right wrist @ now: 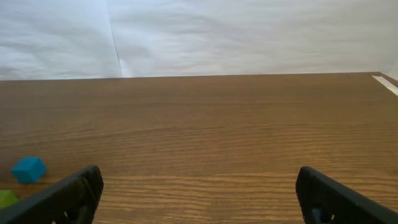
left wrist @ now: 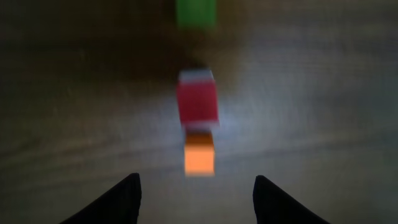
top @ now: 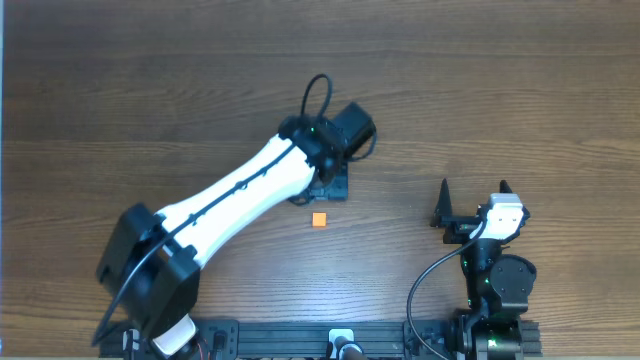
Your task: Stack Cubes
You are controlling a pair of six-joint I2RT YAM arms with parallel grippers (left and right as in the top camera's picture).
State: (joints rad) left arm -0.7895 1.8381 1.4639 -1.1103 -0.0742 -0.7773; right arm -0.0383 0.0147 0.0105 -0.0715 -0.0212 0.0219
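Left claw (left wrist: 198, 202) spread wide, holding nothing, over the brown wooden desk (left wrist: 323, 93). Just past it is a small orange cube (left wrist: 199, 157), then a red cube (left wrist: 198, 102); too blurred to tell if they touch. Green cube (left wrist: 196, 12) is farthest, cut off at the edge. Right claw (right wrist: 199, 202) is wide open and empty, with a blue cube (right wrist: 28, 168) beyond it.

L wrist view dim; top view evenly lit.
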